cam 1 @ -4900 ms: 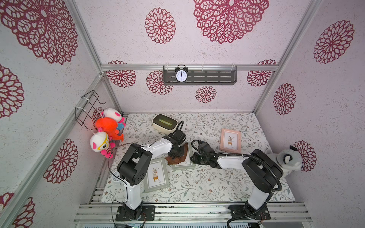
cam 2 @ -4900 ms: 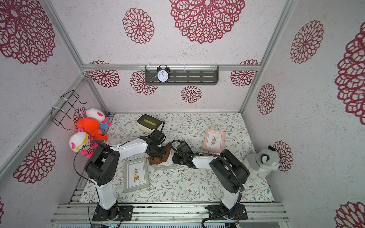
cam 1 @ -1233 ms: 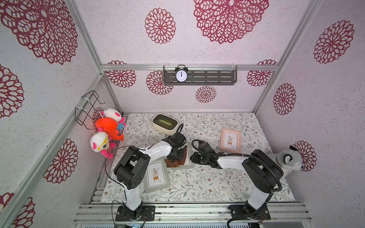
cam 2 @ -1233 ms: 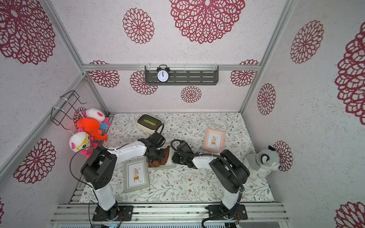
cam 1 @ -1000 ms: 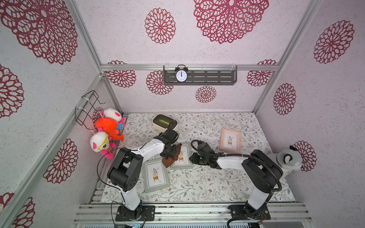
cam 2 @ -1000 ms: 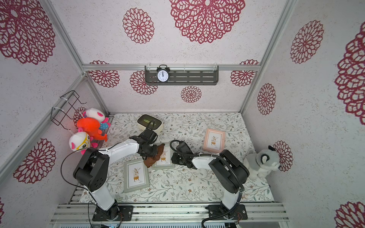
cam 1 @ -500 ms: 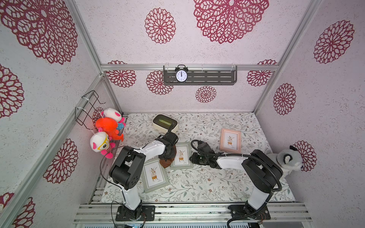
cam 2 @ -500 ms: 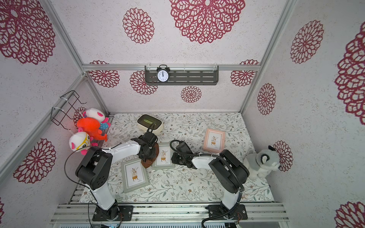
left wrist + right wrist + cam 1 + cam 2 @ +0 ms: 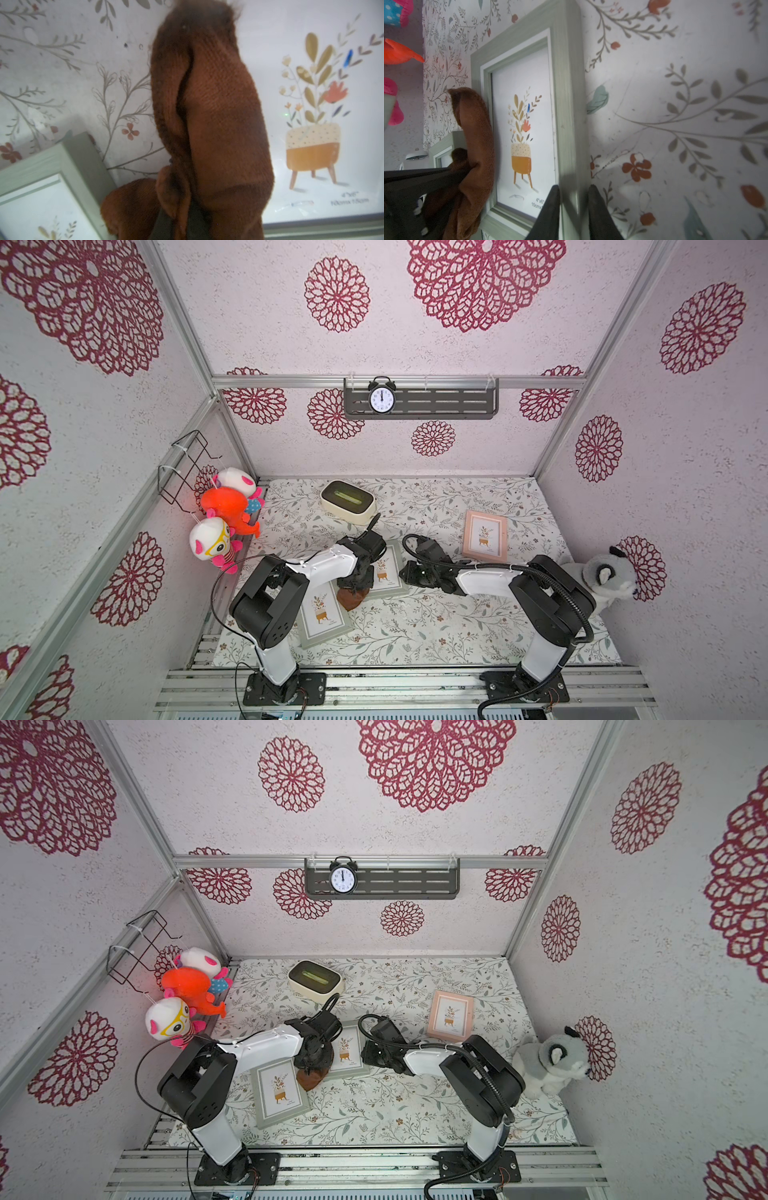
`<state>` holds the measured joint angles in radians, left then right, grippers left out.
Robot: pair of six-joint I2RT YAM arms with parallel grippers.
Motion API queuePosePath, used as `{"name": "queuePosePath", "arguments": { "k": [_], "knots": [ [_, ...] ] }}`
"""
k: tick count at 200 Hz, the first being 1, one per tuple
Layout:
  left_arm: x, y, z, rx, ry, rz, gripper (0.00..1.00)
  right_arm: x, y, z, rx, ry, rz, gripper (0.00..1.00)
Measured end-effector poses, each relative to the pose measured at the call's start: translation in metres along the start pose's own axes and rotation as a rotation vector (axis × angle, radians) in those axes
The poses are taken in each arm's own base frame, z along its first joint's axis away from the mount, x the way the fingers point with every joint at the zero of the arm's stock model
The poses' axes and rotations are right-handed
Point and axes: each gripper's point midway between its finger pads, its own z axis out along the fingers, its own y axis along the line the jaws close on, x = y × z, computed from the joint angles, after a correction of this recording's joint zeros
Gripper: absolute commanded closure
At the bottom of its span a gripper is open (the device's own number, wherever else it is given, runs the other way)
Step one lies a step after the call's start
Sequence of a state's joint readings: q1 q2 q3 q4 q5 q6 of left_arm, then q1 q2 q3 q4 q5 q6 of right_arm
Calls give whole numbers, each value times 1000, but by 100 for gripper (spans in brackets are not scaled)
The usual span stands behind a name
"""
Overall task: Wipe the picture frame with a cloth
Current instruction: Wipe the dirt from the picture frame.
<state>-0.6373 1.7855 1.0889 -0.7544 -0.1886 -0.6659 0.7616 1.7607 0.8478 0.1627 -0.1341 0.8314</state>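
The wiping step is underway: the left gripper point(image 9: 358, 577), jaws squeezed tight, is holding the bunched rust-brown cloth point(image 9: 212, 124) against the left border of the sage-green picture frame point(image 9: 566, 99), which is lying flat on the counter point(image 9: 436, 626). The right gripper point(image 9: 573, 187) is pinching the opposite rail (narrow jaws, steadying it). Next, I judge, the cloth is needing a sweep across the frame's face.

Plain rust-brown cloth point(image 9: 218, 124), sage-green picture frame point(image 9: 569, 104), leaf-patterned white table cover point(image 9: 436, 626)
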Motion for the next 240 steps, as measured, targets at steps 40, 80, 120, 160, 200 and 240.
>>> {"name": "queuePosePath", "arguments": {
  "k": [40,80,120,160,200,240],
  "knots": [
    [-8,4,2,-29,31,5,100,0,0,0,1,-2,0,76],
    [-44,9,3,-3,-27,-51,100,-1,0,0,1,-2,0,76],
    [-61,2,-5,25,-73,-54,100,-1,0,0,2,-5,0,76],
    [-32,-14,-21,92,-84,-14,100,-1,0,0,1,-7,1,76],
    [-6,-32,-19,137,-65,12,100,-1,0,0,0,-7,0,76],
    [-8,-37,-15,126,-61,15,100,-1,0,0,1,-7,0,76]
  ]
}}
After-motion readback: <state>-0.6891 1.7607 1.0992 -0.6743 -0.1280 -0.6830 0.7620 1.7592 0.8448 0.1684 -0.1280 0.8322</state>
